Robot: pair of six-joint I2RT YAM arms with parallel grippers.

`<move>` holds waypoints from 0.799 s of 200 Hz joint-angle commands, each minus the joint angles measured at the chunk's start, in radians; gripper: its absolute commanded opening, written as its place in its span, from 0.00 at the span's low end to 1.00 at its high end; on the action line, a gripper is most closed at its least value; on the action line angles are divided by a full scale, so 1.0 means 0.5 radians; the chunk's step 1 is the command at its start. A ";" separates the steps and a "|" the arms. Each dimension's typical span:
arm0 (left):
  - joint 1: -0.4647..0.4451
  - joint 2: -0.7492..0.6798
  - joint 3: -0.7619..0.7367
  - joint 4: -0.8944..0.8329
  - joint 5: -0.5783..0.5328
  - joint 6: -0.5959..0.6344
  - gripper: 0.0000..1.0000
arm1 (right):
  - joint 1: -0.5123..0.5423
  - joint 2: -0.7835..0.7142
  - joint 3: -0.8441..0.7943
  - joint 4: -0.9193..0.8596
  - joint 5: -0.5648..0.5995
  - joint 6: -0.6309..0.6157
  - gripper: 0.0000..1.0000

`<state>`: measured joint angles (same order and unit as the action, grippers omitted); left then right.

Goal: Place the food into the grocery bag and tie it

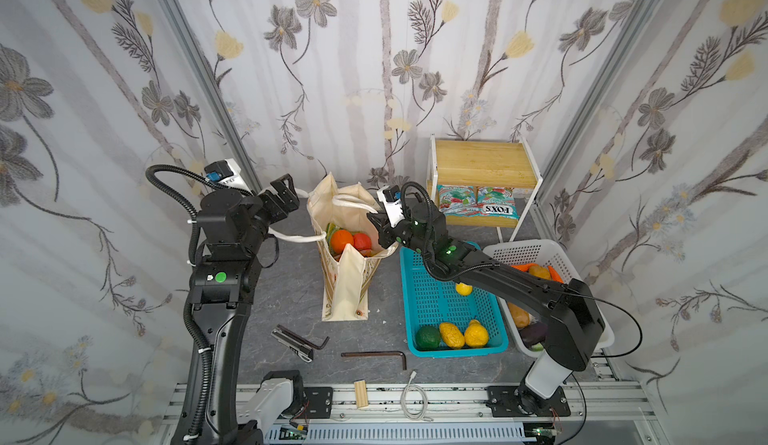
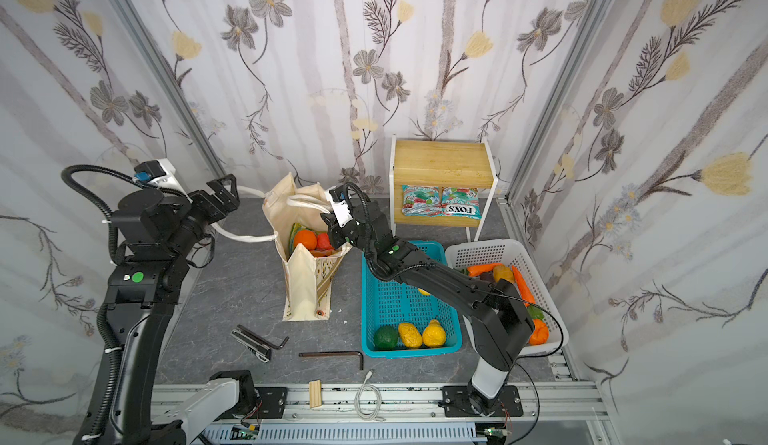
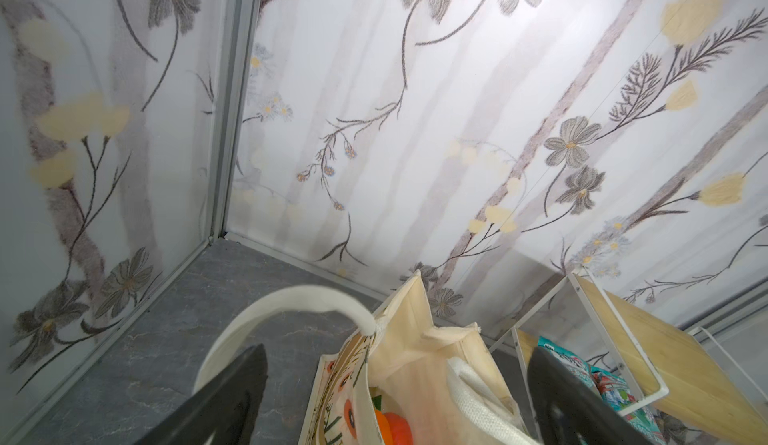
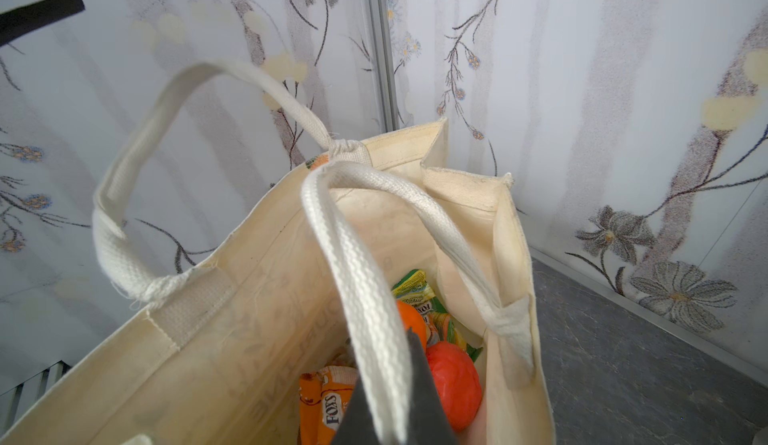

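Grocery bag (image 1: 347, 285) stands upright mid-table, just beside teal basket (image 1: 436, 297); orange (image 1: 341, 239) and tomato (image 1: 362, 240) inside. Right gripper (image 1: 374, 216) pinches cream handle (image 4: 361, 297) above the mouth. Left gripper (image 1: 291, 193), jaws spread wide, holds nothing, near other handle (image 1: 293, 237).

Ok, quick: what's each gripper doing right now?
Left gripper: open, clamping nothing; one tote handle hangs by it.
Right gripper: shut on the other tote handle.

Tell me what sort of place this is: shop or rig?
Likely a lab test cell: floral panel walls on aluminium framing, arm mounts bolted to a rail, a hex key lying on the tabletop.
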<state>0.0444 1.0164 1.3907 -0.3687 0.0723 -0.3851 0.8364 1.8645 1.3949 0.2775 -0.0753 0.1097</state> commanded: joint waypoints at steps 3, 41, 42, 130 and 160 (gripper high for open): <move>0.139 -0.038 -0.072 0.047 -0.102 -0.052 1.00 | 0.000 -0.015 -0.008 0.065 0.006 -0.020 0.00; 0.641 -0.100 -0.587 0.237 0.253 -0.537 1.00 | 0.002 -0.011 -0.013 0.055 0.010 -0.020 0.00; 0.649 -0.106 -0.604 0.250 0.261 -0.554 1.00 | 0.002 -0.011 -0.013 0.054 0.010 -0.020 0.00; 0.751 -0.088 -1.900 1.283 0.694 -1.679 0.41 | -0.005 -0.053 -0.065 0.074 0.034 -0.046 0.00; 0.418 0.003 -1.978 1.343 0.503 -1.683 0.07 | -0.006 -0.048 -0.065 0.080 0.029 -0.040 0.00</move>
<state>0.3340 1.0008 0.4255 0.1352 0.3668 -1.1584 0.8318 1.8450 1.3640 0.2787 -0.0685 0.0959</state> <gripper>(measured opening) 0.095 0.086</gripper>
